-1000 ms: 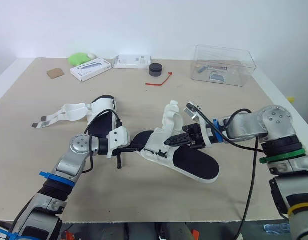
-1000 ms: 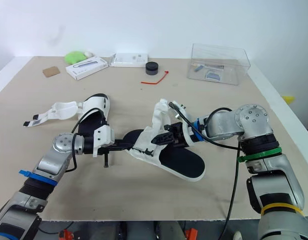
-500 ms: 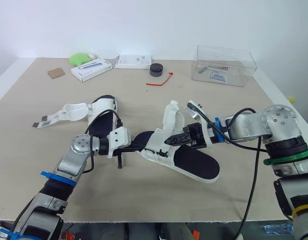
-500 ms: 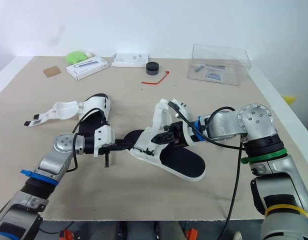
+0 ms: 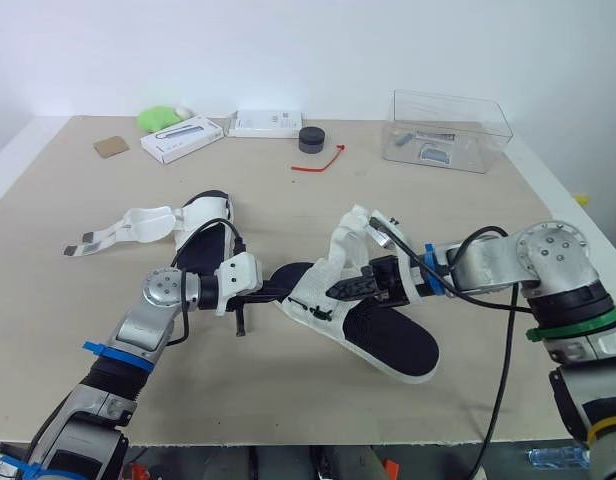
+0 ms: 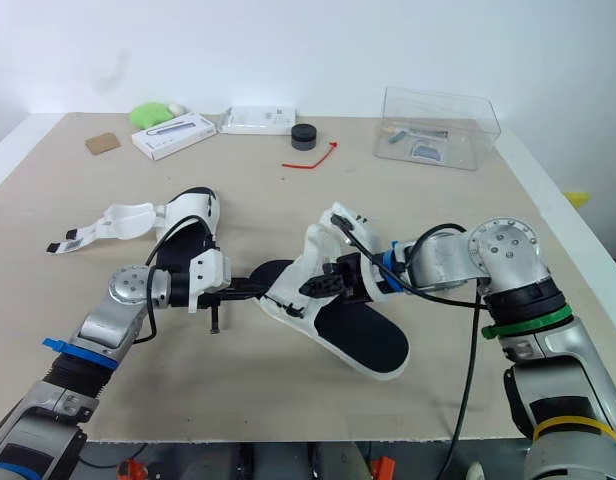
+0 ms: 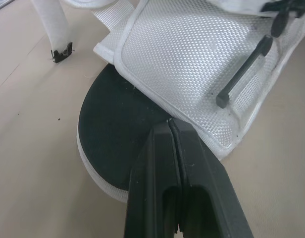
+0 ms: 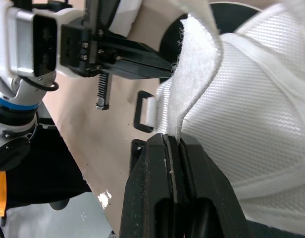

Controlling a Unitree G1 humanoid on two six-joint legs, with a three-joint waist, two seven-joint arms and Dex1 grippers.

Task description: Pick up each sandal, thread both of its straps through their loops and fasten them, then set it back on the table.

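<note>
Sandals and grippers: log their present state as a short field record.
near sandal: mid-table, between both grippers
far sandal: lying toward the robot's left, straps spread open
left gripper: shut, tips at near sandal's toe end
right gripper: shut on strap
strap: white, unfastened
black loop: nothing threaded through

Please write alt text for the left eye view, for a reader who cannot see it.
Two robot grippers are at a white sandal with a black sole at the middle of a beige table: the left gripper is shut at one end, the right gripper pinches a strap. A second sandal lies to the robot's left, its straps spread open.
</note>
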